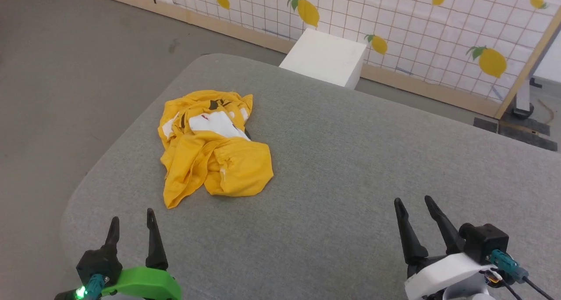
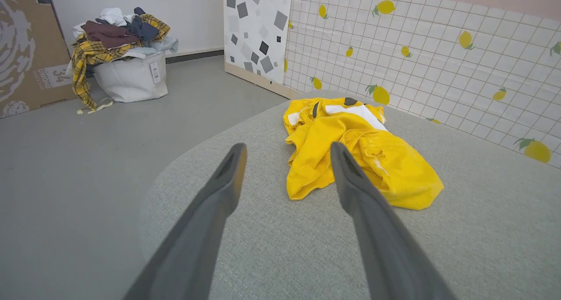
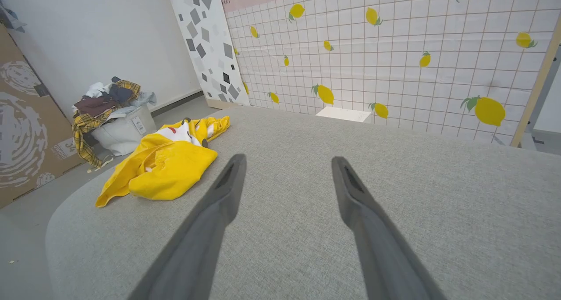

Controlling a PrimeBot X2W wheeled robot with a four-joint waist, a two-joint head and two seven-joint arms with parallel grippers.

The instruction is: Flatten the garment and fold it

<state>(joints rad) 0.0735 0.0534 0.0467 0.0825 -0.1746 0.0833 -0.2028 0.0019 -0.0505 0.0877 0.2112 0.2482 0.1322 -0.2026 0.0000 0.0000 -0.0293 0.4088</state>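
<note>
Mostly crumpled garment [image 1: 213,148], print half-hidden

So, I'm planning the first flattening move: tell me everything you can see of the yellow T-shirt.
The yellow T-shirt is soft, cotton-looking cloth with white patches, black marks and a red spot. It lies crumpled in a heap, layers overlapping, near the left end of the grey padded table, resting only on that surface. The left gripper and right gripper are open and apart from it.
</note>
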